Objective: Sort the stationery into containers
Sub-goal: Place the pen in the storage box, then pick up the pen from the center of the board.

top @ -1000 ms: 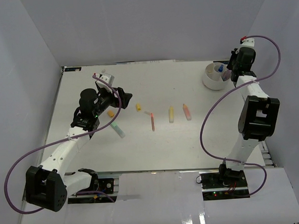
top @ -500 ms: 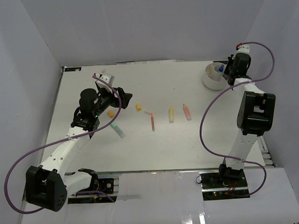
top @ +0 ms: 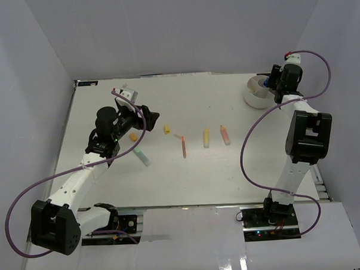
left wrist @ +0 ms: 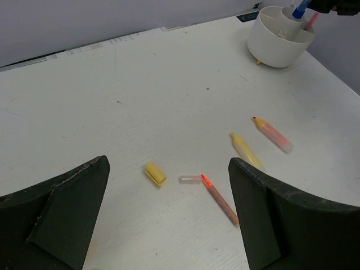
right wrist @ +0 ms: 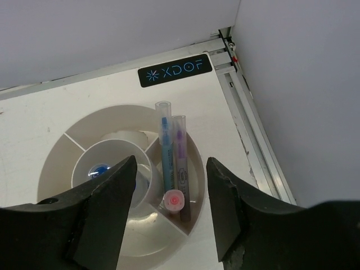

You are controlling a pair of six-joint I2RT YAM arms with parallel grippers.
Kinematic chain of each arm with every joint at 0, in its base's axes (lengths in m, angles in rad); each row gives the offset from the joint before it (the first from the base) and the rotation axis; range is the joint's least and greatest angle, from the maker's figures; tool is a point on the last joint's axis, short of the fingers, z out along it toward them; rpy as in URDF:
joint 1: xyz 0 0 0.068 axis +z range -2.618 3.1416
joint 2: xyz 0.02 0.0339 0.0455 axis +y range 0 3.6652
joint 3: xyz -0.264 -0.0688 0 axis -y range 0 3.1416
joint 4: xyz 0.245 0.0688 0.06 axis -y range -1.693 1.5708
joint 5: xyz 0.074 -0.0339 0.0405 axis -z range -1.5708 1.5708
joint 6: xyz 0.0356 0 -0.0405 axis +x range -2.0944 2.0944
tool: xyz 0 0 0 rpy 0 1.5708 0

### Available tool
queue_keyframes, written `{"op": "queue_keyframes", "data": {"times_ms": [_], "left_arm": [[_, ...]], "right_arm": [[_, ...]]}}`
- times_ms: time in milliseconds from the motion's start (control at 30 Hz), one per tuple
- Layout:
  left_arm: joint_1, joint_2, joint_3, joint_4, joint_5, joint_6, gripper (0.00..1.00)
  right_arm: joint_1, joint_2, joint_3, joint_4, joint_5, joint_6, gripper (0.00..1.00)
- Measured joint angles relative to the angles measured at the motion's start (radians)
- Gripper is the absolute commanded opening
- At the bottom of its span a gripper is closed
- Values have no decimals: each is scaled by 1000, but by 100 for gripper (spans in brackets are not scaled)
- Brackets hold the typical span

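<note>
The white round tub [right wrist: 62,157] sits right under my right gripper [right wrist: 170,169], which is open with nothing between its jaws. One outer compartment holds a pink highlighter [right wrist: 175,199], a blue pen [right wrist: 166,152] and a purple pen [right wrist: 180,157]. A blue-capped bottle [right wrist: 101,169] stands in the centre cup. My left gripper [left wrist: 167,185] hangs open above the table. Below it lie a yellow highlighter cap, an orange pen [left wrist: 220,200], a yellow highlighter [left wrist: 245,149] and an orange highlighter [left wrist: 272,134].
A green highlighter [top: 141,156] and a small orange piece [top: 133,137] lie under the left arm. A short clear cap [left wrist: 189,179] rests beside the orange pen's tip. The tub [top: 257,94] stands near the back right corner, close to the table's metal edge rail [right wrist: 256,146].
My right gripper moved a little left over the tub and opened. The pink highlighter now stands in the outer compartment. The left arm has not moved.
</note>
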Motion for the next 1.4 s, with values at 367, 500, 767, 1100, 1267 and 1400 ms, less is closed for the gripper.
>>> {"op": "queue_keyframes", "data": {"times_ms": [367,500,767,1100,1267,1400], "left_arm": [[0,-3,0,3,4,-9,98],[0,-5,0,5,6,-18,98],[0,0,12,-11,-48,-91,98],[0,64,71,-74,-116,-163,98],[0,78,73,-102,-132,-176,98],[0,76,73,-103,-146,-178,98]], "right_arm": [[0,-124,-13,-5,-10,-22,70],[9,-212,-37,-6,-26,-23,72],[119,-466,-203,-51,-48,-9,77],[536,-623,-377,-211,-9,0,77],[732,-611,-442,-277,44,46,77],[861,-564,-453,-295,98,91,76]]}}
